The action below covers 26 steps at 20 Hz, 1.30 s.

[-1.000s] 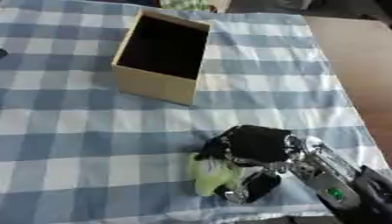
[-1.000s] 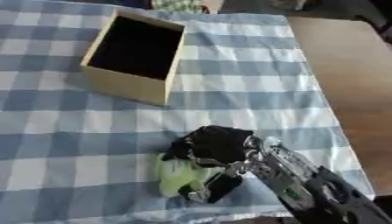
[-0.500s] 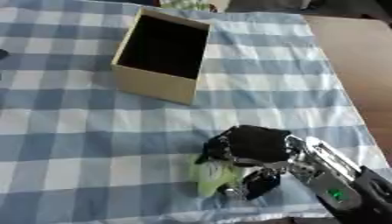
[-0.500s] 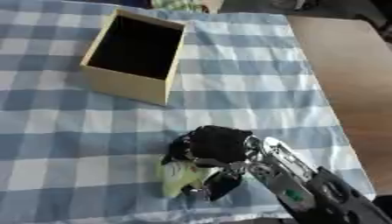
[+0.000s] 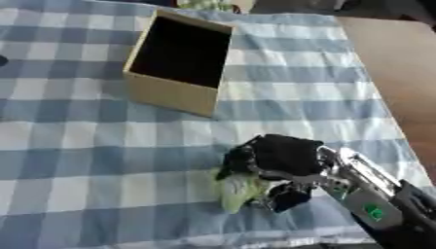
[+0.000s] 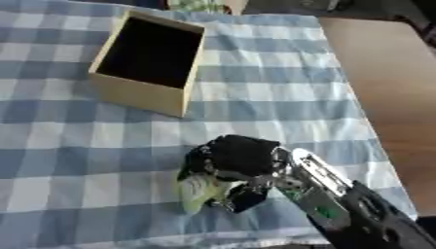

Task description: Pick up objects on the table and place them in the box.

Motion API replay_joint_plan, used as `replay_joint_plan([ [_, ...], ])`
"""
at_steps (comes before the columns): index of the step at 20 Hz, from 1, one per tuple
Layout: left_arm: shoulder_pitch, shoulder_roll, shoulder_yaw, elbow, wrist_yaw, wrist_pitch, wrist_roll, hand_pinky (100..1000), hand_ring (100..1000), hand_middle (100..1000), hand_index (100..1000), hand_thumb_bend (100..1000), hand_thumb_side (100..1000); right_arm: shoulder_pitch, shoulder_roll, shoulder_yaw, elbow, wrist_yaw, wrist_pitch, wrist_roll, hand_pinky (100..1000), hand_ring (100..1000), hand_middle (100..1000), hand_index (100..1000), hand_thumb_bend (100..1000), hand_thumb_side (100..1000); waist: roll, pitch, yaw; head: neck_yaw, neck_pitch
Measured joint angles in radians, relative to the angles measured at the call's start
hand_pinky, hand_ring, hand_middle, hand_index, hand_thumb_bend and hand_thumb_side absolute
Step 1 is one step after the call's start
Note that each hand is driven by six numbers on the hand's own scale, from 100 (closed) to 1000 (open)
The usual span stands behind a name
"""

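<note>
In the lower right of the frame, the right hand (image 5: 277, 160) has its fingers curled around a pale yellow-green object (image 5: 240, 190) resting on the blue checked tablecloth (image 5: 77, 160). The open cardboard box (image 5: 180, 62) stands well apart at upper left.

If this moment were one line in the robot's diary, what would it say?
right hand: curled on pale green object | box: empty, beyond it | left hand: unseen | placing: not yet done
</note>
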Motion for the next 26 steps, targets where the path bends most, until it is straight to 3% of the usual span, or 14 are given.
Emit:
replay_joint_plan([
  [13,0.001,0.000,0.001,0.000,-0.001,0.000,-0.008,318,517,591,684,100,870,-0.104,-0.080,-0.041,0.000,-0.172,-0.040,0.010,457,528,500,701,100,100,-0.001,-0.003,-0.009,0.005,0.000],
  [19,0.002,0.000,0.001,0.000,-0.001,0.000,-0.008,319,518,592,684,100,865,-0.202,-0.124,-0.093,0.000,-0.224,-0.041,-0.030,416,504,482,679,100,100,0.002,0.005,-0.013,0.012,0.000],
  [26,-0.007,0.000,0.001,0.000,-0.001,-0.001,-0.009,318,518,591,684,100,870,-0.349,-0.169,-0.126,0.000,-0.308,-0.003,-0.059,420,507,486,686,100,100,0.004,0.028,0.006,0.002,-0.012],
])
